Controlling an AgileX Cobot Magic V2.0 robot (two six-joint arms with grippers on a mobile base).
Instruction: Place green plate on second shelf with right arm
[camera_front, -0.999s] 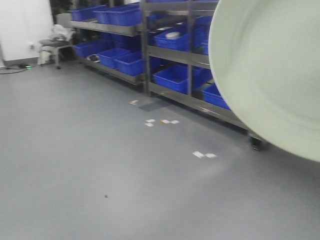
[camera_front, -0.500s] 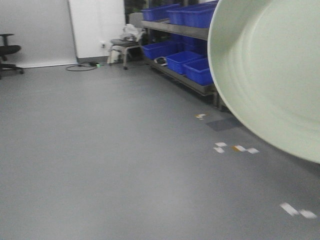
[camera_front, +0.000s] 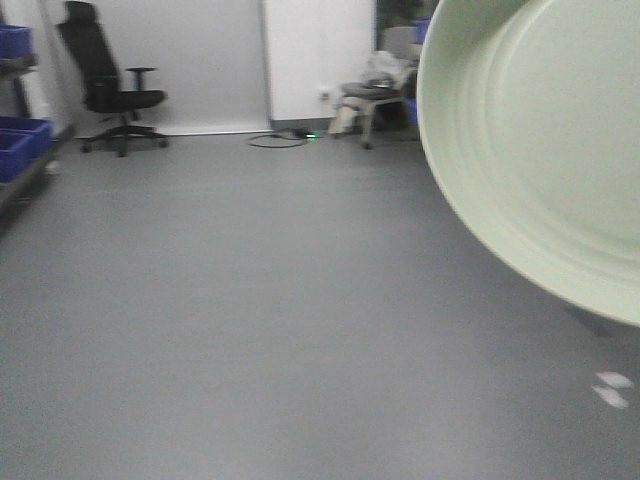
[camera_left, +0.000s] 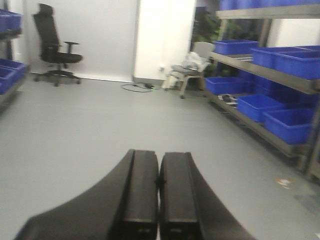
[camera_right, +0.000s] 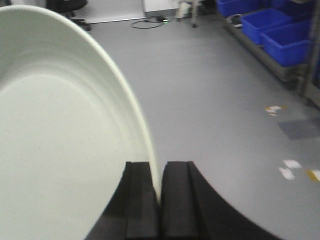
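The pale green plate (camera_front: 545, 150) fills the right side of the front view, held up on edge in the air. In the right wrist view my right gripper (camera_right: 160, 167) is shut on the green plate (camera_right: 55, 140), its rim pinched between the two black fingers. My left gripper (camera_left: 159, 157) is shut with nothing in it, hovering over the grey floor. Metal shelves (camera_left: 272, 75) with blue bins stand along the right in the left wrist view; I cannot tell which level is the second shelf.
A black office chair (camera_front: 108, 90) stands at the far left by the white wall. A stool with cloth (camera_front: 370, 90) and a floor cable (camera_front: 285, 138) lie at the back. Blue bins (camera_right: 272, 30) line the right rack, and another blue bin (camera_front: 18, 140) sits left.
The view has swung left: the shelving with blue bins slid out to the right, and the office chair and white wall came in. The plate keeps its place in the frame.
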